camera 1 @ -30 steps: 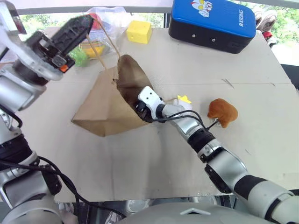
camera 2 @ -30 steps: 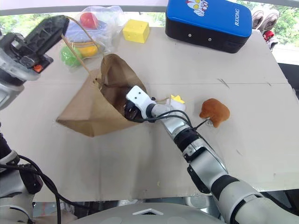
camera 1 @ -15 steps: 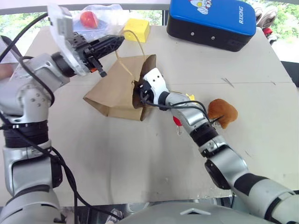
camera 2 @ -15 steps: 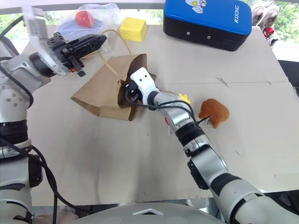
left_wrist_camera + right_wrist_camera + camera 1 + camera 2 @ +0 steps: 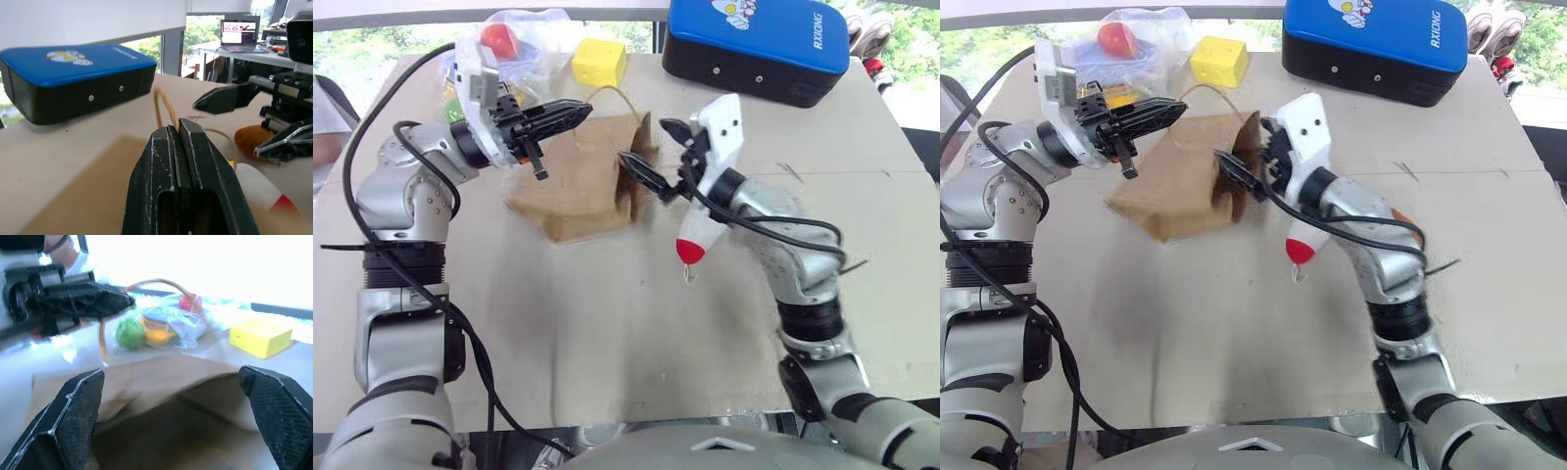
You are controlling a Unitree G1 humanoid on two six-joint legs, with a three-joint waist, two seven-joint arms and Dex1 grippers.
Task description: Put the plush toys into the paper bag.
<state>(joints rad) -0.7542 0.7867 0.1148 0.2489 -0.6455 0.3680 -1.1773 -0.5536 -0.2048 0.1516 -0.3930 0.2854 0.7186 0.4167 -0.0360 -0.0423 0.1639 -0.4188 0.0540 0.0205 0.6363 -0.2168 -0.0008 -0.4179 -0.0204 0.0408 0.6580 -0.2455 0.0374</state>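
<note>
Left gripper (image 5: 570, 114) was clamped on the paper bag (image 5: 578, 181) handle, right gripper (image 5: 658, 155) gaped empty at the mouth, white cone toy (image 5: 695, 240) lay beside the bag (not in), brown toy (image 5: 254, 139) beyond it; next move looked like regrasping the cone.

Left end effector (image 5: 1167, 111) pinches the paper bag (image 5: 1180, 176) handle; right end effector (image 5: 1246, 162) stands open at its mouth, cone plush (image 5: 1303, 242) beneath it.

Left jaws closed (right spread)
</note>
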